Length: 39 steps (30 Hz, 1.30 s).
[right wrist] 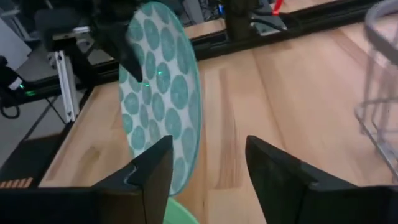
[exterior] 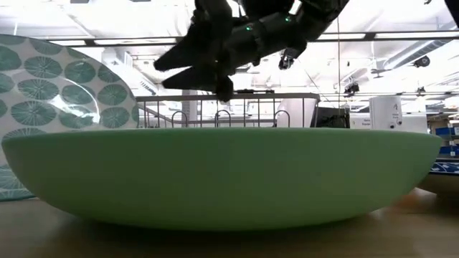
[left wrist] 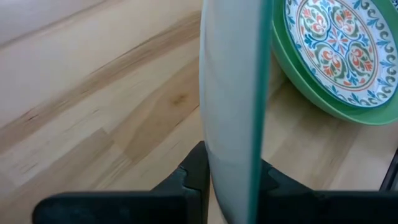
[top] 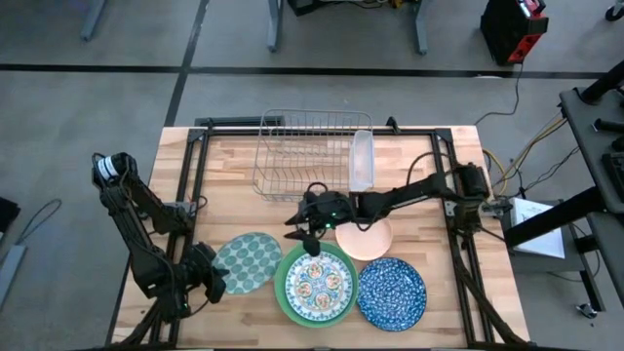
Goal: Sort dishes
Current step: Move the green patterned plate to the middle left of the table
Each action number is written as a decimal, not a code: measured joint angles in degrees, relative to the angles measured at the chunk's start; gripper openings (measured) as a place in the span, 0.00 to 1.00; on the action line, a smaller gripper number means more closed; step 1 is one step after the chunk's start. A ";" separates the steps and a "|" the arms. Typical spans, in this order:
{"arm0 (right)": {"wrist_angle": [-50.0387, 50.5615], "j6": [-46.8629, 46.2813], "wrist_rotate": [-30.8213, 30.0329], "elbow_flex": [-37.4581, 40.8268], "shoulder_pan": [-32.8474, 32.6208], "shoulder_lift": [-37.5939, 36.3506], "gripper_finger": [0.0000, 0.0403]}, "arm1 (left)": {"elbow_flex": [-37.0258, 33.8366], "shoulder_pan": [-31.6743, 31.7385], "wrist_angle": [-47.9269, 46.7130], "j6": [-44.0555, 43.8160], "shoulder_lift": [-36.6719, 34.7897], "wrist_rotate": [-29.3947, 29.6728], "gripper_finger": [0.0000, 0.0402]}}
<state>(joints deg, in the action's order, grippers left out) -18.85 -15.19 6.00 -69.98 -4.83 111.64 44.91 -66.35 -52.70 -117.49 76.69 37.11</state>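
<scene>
Left end effector (top: pixel 216 274): low at the front left of the tabletop (top: pixel 224 185), fingers (left wrist: pixel 189 177) pinching the rim of the dotted plate (top: pixel 248 261). Left wrist view shows the plate edge-on between the two dark fingers. Plate is tilted up on its edge, not lying flat; right wrist view shows its dotted face nearly upright.

Right end effector (top: pixel 310 234): reaching in from the right, hovering above the far rim of the green plate (top: pixel 284 292). Fingers (right wrist: pixel 152 171) spread apart, nothing between them. In the low view it hangs above the green plate, not touching it.

Green plate sits at the front centre of the tabletop, with the floral plate (top: pixel 319 282) lying inside it. Dotted plate is just beside it on the left. Blue speckled plate (top: pixel 391 293) lies flat just beside it on the right. Pink bowl (top: pixel 365 240) sits behind those two, near the right arm.

Wire rack (top: pixel 304 156) stands at the back centre. A clear tray (top: pixel 362 161) leans along its right side.
</scene>
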 joint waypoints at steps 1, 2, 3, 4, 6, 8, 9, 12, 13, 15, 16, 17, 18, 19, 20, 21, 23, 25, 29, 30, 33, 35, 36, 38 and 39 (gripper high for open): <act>0.12 0.40 0.02 -0.78 -0.20 0.82 0.48 | -0.01 0.00 -0.07 -0.02 0.00 -0.02 0.09; 0.06 0.67 -0.01 -1.90 -0.33 1.83 0.48 | -0.06 0.00 -0.10 -0.02 0.00 -0.04 0.10; -0.17 0.74 -0.10 -3.15 -0.40 2.90 0.49 | -0.10 0.00 -0.09 0.00 0.00 -0.06 0.10; 0.40 0.89 -0.27 -4.10 -0.40 3.87 0.49 | -0.10 0.00 -0.05 0.00 0.00 -0.12 0.10; 1.81 1.59 -1.17 -6.27 -0.30 6.18 0.48 | -0.13 0.00 -0.04 0.00 0.00 -0.22 0.11; 3.38 2.02 -1.92 -8.38 -0.19 8.25 0.48 | -0.14 0.00 0.12 0.00 0.00 -0.34 0.11; 4.07 2.03 -1.97 -9.55 -0.19 9.26 0.49 | -0.15 0.00 0.20 0.00 0.01 -0.39 0.11; 6.15 2.13 -1.97 -13.10 -0.31 12.14 0.49 | -0.15 0.00 0.48 0.00 0.02 -0.41 0.11; 6.96 2.17 -1.92 -14.19 -0.33 13.03 0.48 | -0.16 0.00 0.61 0.00 0.04 -0.41 0.11; 8.42 2.39 -1.84 -15.92 -0.31 14.76 0.48 | -0.16 0.00 0.78 0.00 0.03 -0.41 0.11; 8.60 2.56 -1.49 -16.62 -0.30 15.45 0.47 | -0.16 0.00 0.89 -0.01 0.04 -0.44 0.11; 8.55 2.73 -1.13 -17.22 -0.27 16.03 0.46 | -0.16 0.02 1.02 -0.02 0.04 -0.52 0.11; 8.57 2.81 -1.01 -17.75 -0.29 16.44 0.45 | -0.16 0.00 1.13 -0.04 0.04 -0.55 0.11; 8.52 2.83 -0.98 -18.19 -0.34 16.73 0.44 | -0.16 0.00 1.15 -0.05 0.04 -0.56 0.11; 8.40 2.83 -0.98 -18.46 -0.38 16.86 0.42 | -0.16 0.00 1.19 -0.15 0.04 -0.56 0.11; 8.42 2.87 -0.98 -18.48 -0.40 16.92 0.40 | -0.16 0.00 1.28 -0.25 0.04 -0.54 0.11; 8.45 2.93 -0.96 -18.55 -0.43 17.11 0.35 | -0.16 0.00 1.44 -0.85 0.04 -0.54 0.11; 8.69 2.35 -0.96 -18.55 -0.40 17.17 0.29 | -0.16 0.00 1.33 -1.66 0.04 -0.55 0.11; 8.80 2.33 -0.98 -18.55 -0.40 17.17 0.14 | -0.16 0.00 1.11 -3.25 0.08 -0.62 0.14; 8.98 2.35 -1.04 -18.55 -0.40 17.17 0.10 | -0.18 0.00 1.01 -3.35 0.09 -0.64 0.16; 8.60 1.79 -0.83 -18.57 -0.47 17.19 0.02 | -0.18 0.00 1.02 -3.48 0.09 -0.44 0.22; 8.24 1.96 -0.81 -18.68 -0.61 17.15 0.02 | -0.18 0.00 1.02 -3.48 0.09 -0.30 0.26; 8.32 1.93 -0.81 -18.68 -0.65 17.15 0.02 | -0.18 0.00 1.01 -3.51 0.09 -0.29 0.28; 8.60 1.81 -0.79 -18.68 -0.65 17.15 0.02 | -0.18 0.00 1.01 -3.54 0.09 -0.30 0.32; 8.66 1.77 -0.77 -18.68 -0.65 17.15 0.01 | -0.18 0.00 1.00 -3.56 0.09 -0.43 0.34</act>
<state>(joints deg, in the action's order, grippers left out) -10.20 -13.43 5.23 -88.66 -5.48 128.79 44.73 -66.34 -51.70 -121.06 76.77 36.69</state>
